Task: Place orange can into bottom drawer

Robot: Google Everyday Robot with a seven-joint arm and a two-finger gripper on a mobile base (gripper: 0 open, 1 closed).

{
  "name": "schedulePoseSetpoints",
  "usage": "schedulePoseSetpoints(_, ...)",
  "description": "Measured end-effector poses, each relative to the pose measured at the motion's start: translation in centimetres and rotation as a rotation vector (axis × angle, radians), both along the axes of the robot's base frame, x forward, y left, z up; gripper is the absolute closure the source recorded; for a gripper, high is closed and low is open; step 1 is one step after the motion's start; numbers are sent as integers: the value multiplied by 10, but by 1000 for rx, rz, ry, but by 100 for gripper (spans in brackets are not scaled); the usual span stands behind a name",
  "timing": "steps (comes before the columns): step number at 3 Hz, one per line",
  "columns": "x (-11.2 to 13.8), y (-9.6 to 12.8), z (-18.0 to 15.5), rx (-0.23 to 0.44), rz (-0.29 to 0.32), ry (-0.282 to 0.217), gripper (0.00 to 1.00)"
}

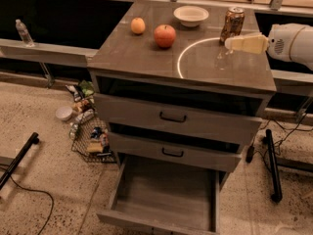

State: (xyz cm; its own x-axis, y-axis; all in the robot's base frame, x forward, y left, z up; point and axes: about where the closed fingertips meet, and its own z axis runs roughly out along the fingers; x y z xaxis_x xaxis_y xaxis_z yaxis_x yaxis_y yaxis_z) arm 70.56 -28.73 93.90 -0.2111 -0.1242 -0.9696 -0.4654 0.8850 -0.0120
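Note:
The orange can point(232, 24) stands upright at the back right of the cabinet top point(142, 55), by a white circle marking. My gripper point(234, 43) reaches in from the right on a white arm; its pale fingertips are just in front of and below the can, close to it, not around it. The bottom drawer point(166, 192) is pulled out at the foot of the cabinet, with a bare grey interior.
A red apple point(165, 35), an orange fruit point(138, 25) and a white bowl point(190, 15) sit on the cabinet top. Two upper drawers with black handles point(172, 117) are slightly ajar. A wire basket of snacks point(90, 136) stands on the floor at left; black stand legs point(273, 165) at right.

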Motion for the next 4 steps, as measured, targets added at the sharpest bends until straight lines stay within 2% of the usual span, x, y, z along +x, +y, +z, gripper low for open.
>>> schedulePoseSetpoints(1, 0, 0, 0, 0, 0, 0, 0)
schedulePoseSetpoints(2, 21, -10, -31, -32, -34, -19, 0)
schedulePoseSetpoints(3, 62, -22, -64, -81, -69, -63, 0)
schedulePoseSetpoints(4, 104, -29, -81, -92, -98, -106, 0)
